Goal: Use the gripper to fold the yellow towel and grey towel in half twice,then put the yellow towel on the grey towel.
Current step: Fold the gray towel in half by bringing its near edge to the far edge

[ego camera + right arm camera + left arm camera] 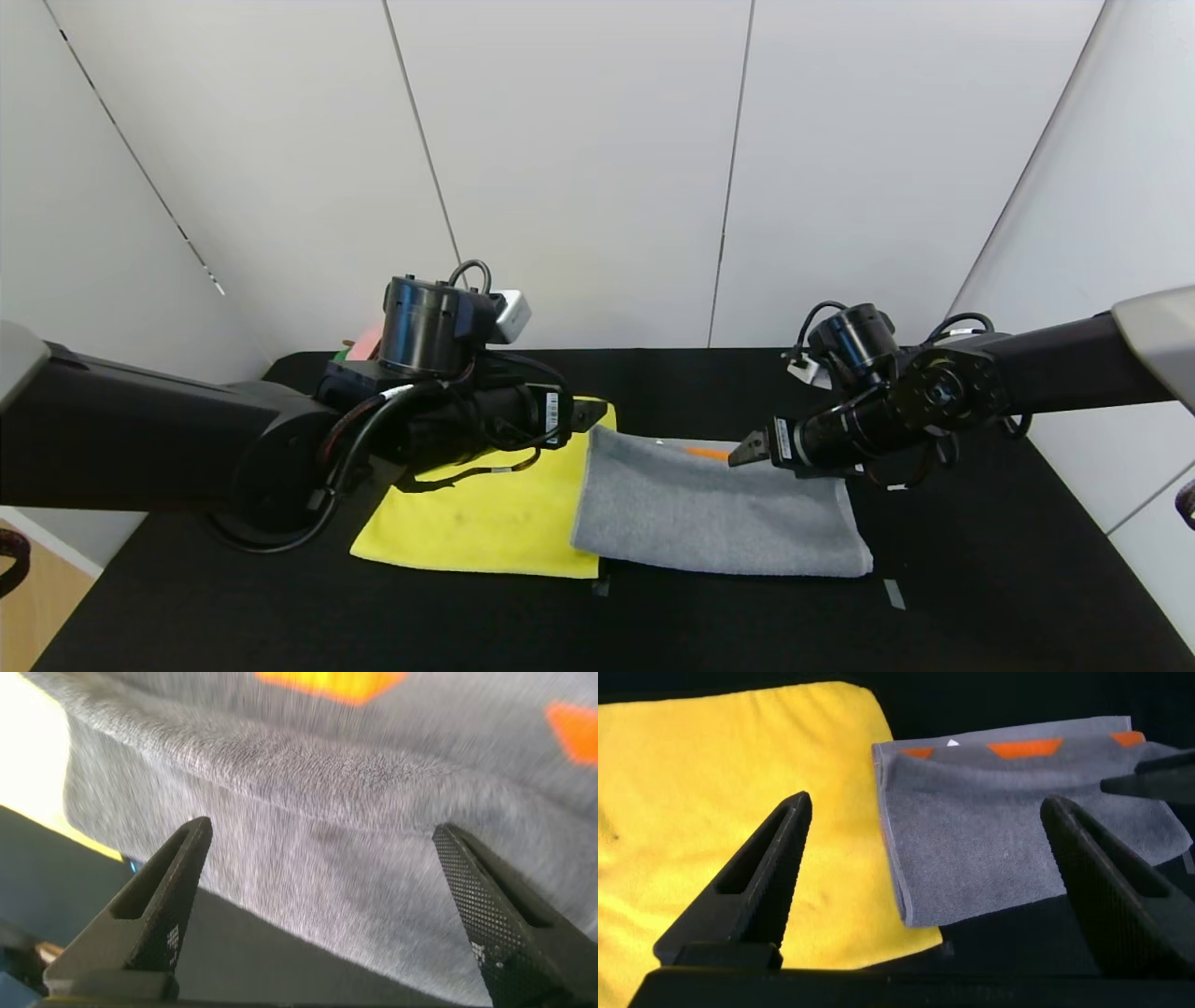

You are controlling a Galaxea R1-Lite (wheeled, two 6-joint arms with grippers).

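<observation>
Both towels lie flat on the black surface, side by side in the lower middle of the frame. The yellow towel is to the left and the grey towel to the right, and the grey one's left edge lies over the yellow one's right edge. The grey towel seems already folded, with its orange patches along the far edge. Its long axis runs left to right across the frame, and it is tilted a little, the right end lower.

The right pincer hangs wide open over the far edge of the grey towel and holds nothing. The left pincer is also wide open and empty, above the border between the two towels.

For the next fold of the grey towel, I think each pincer should take one corner of the same short side and pinch all layers together. Then both should lift only a little and carry the edge across evenly, so that the yellow towel below is not dragged.
</observation>
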